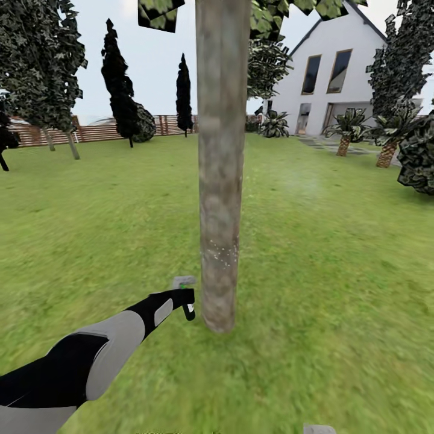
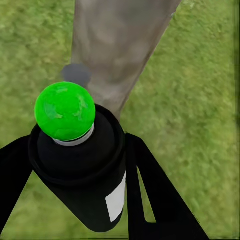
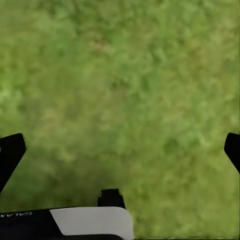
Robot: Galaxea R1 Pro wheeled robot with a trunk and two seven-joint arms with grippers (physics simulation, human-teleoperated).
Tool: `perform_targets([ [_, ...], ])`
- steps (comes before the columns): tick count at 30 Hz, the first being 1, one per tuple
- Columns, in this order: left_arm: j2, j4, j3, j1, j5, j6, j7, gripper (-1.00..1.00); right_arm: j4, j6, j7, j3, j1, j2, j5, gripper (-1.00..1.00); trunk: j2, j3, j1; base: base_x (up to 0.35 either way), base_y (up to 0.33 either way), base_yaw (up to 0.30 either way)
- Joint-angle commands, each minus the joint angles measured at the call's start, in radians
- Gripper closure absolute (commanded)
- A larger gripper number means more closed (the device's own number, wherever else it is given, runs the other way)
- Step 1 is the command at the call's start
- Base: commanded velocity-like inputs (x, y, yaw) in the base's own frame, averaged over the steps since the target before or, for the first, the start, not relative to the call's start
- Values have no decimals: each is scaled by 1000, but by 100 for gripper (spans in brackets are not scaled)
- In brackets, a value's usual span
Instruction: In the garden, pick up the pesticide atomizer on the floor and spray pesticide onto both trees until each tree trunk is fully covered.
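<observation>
The left gripper (image 2: pixel 75 200) clamps the atomizer (image 2: pixel 82 170) low beside the trunk (image 1: pixel 222 181), nozzle aimed at the bark, seemingly to spray it. The right gripper (image 3: pixel 120 150) hangs with fingers spread, empty, above the lawn (image 3: pixel 125 75).

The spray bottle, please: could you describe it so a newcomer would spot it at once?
Find the pale tree trunk rising from the lawn. Near its base, the left gripper holds the spray bottle: small, dark, white-labelled, topped with a bright green ball unlike anything nearby.
</observation>
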Motion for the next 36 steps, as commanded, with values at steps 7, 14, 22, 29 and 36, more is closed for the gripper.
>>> perform_targets([
  [7, -1, -2, -7, 0, 10, 6, -3, 100, 0, -2, -3, 9, -1, 0, -8, -100, -1, -1, 0, -230, -13, -298],
  [14, -1, -3, -6, 0, 10, 5, -3, 100, 0, -2, -3, 9, -1, 0, -8, -100, -1, -1, 0, -76, -168, -110],
  [22, -3, -176, -17, 0, 12, 196, 0, 100, 39, -5, -4, 9, -1, -1, -8, -100, -1, -1, 0, -2, -5, -1],
  [29, -3, -558, -18, 0, 12, 558, 0, 100, 46, -4, -3, 9, -1, -2, -7, -100, -1, -1, 0, 0, 0, 0],
  [36, 2, -806, -16, -1, 10, 790, 1, 100, 47, -4, -3, 9, 0, -2, -7, -100, -1, -1, 0, 0, 0, 0],
])
